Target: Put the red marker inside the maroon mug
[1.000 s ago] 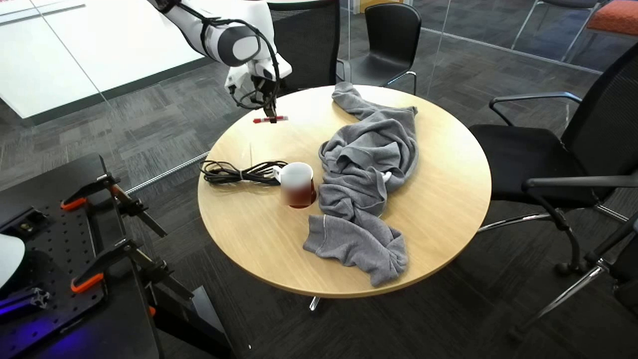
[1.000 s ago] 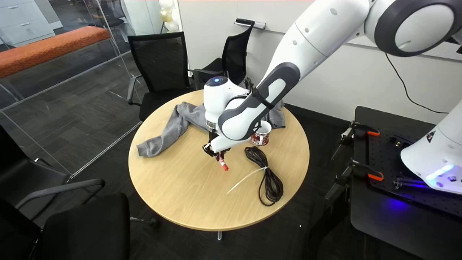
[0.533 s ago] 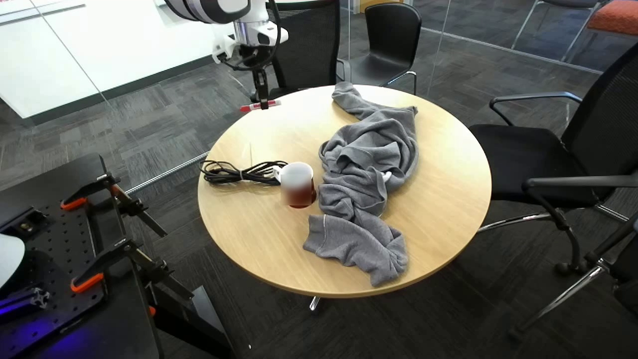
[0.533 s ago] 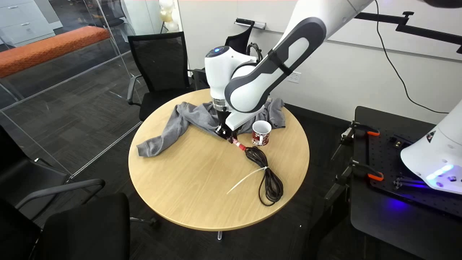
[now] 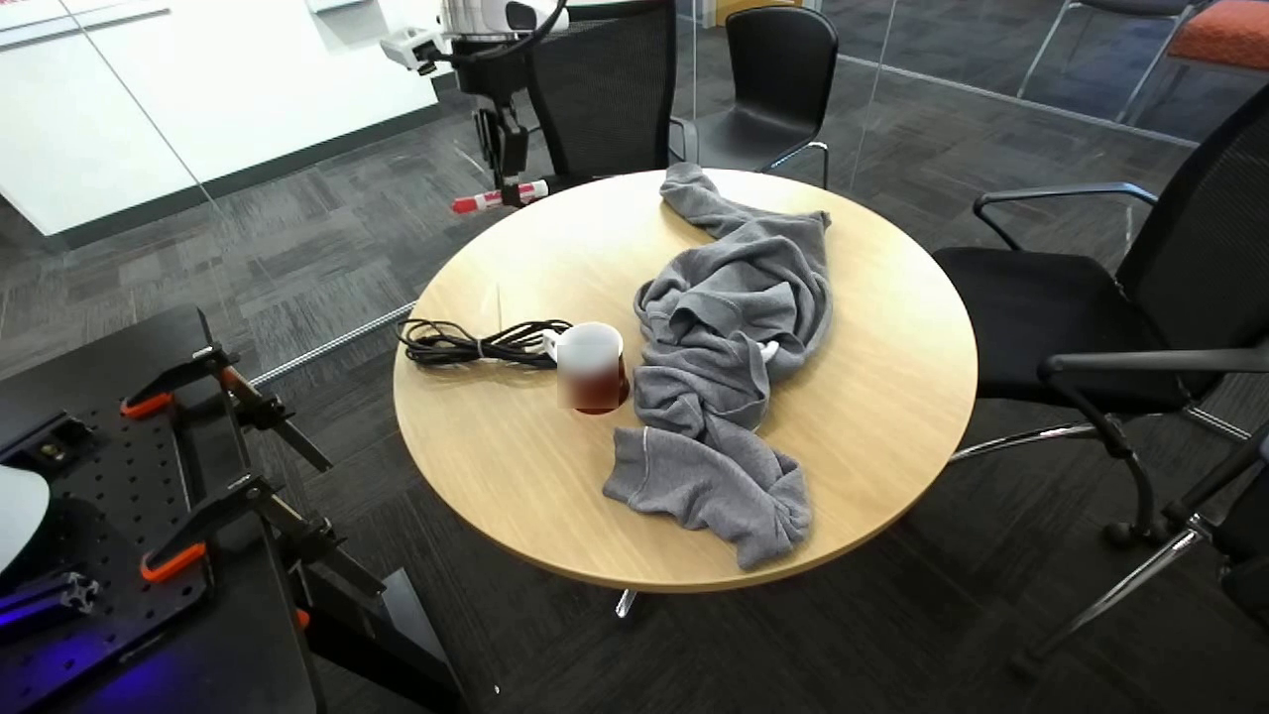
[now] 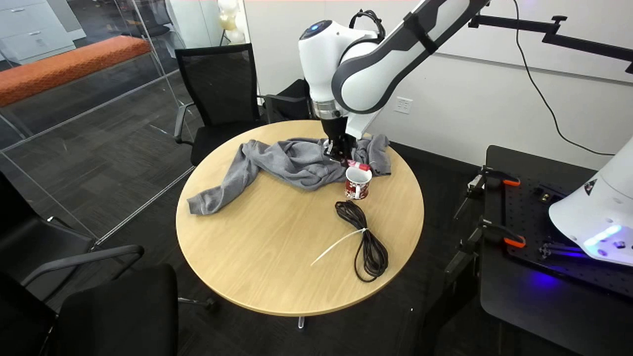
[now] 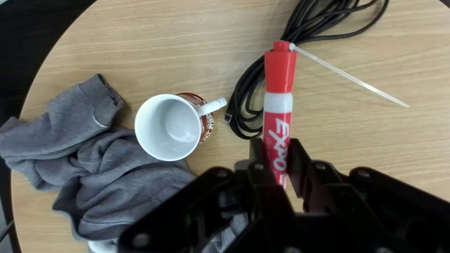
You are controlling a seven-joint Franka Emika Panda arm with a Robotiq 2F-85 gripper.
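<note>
The red marker is shut in my gripper (image 7: pixel 276 151), its red cap (image 7: pixel 280 72) pointing away from the fingers in the wrist view. The held red marker also shows in both exterior views (image 5: pixel 481 202) (image 6: pixel 361 165), above the table, roughly level. My gripper also appears in both exterior views (image 5: pixel 512 193) (image 6: pixel 342 157). The maroon mug (image 7: pixel 175 126) stands upright on the table, left of the marker in the wrist view, white inside, handle toward the cable. It also shows in both exterior views (image 5: pixel 592 347) (image 6: pixel 357 187). The marker is apart from the mug.
A grey cloth (image 5: pixel 734 317) lies bunched beside the mug. A black coiled cable (image 6: pixel 366 242) with a white tie lies on its handle side. All sit on a round wooden table (image 6: pixel 257 267). Black chairs (image 5: pixel 1051 307) stand around it.
My gripper has risen with the red marker in it. It has moved up and right in an exterior view, up and left in another. Mug, cable and cloth have not moved.
</note>
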